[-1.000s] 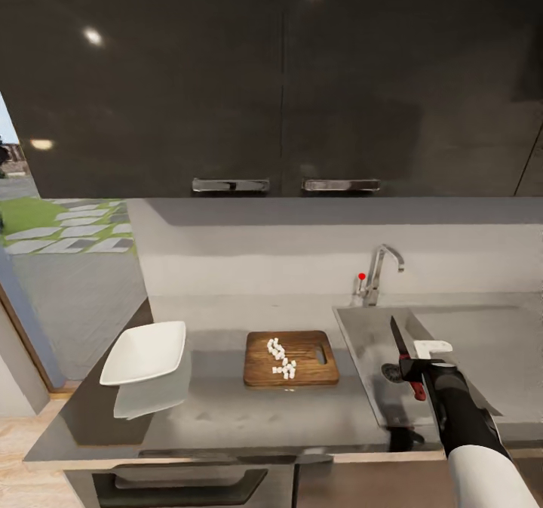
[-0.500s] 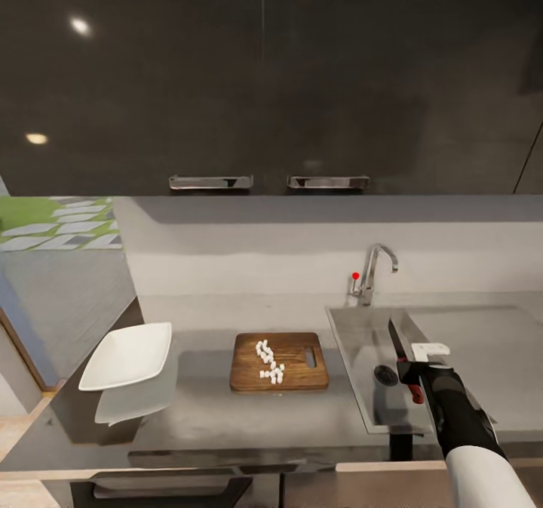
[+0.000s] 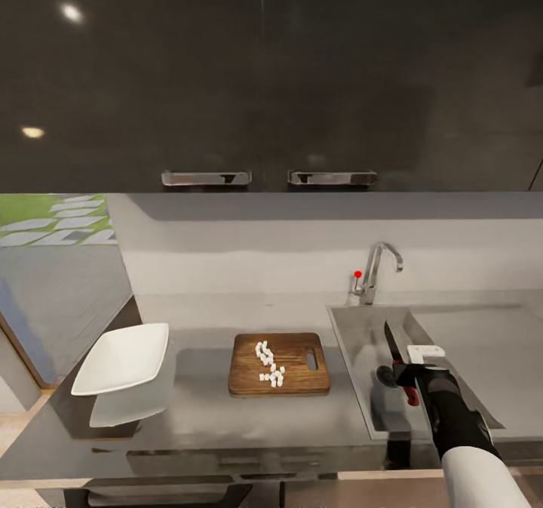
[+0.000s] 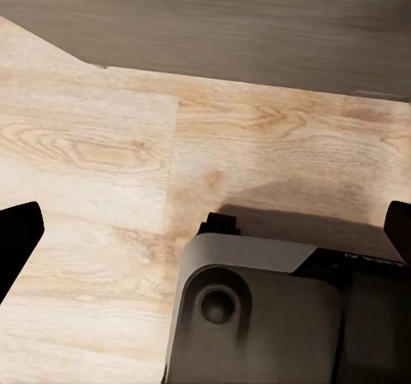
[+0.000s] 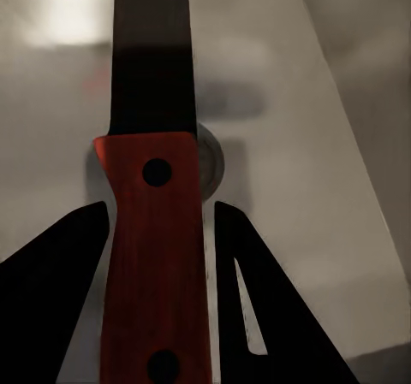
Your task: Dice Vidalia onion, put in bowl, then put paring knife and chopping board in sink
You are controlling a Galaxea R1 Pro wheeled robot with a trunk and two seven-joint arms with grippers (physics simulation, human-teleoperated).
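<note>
Your right gripper is clamped on the paring knife, fingers either side of the orange-red handle, dark blade pointing up and away from you. In the head view the knife hangs over the basin of the sink, right above the round drain. The right wrist view backs that up: handle pinned between the two black fingers, blade running straight out, and the drain's pale rim peeking from behind the handle on the grey steel below.

Just left of the sink sits the chopping board, flat on the worktop, its dark hole toward the sink side. The diced onion lies on it, a loose string of small white cubes running down the board's middle. Further left, well apart from the board, there's the white bowl, tilted in this view, near the worktop's left end, with its pale reflection in the glossy grey below it.

Behind the basin stands the chrome tap with its red-tipped lever, and the flat drainboard stretches off to your right. Glossy black upper cabinets hang across the top.

Your left gripper hangs low over the light wood floor, fingers spread wide apart at the edges of its wrist view, nothing between them.
</note>
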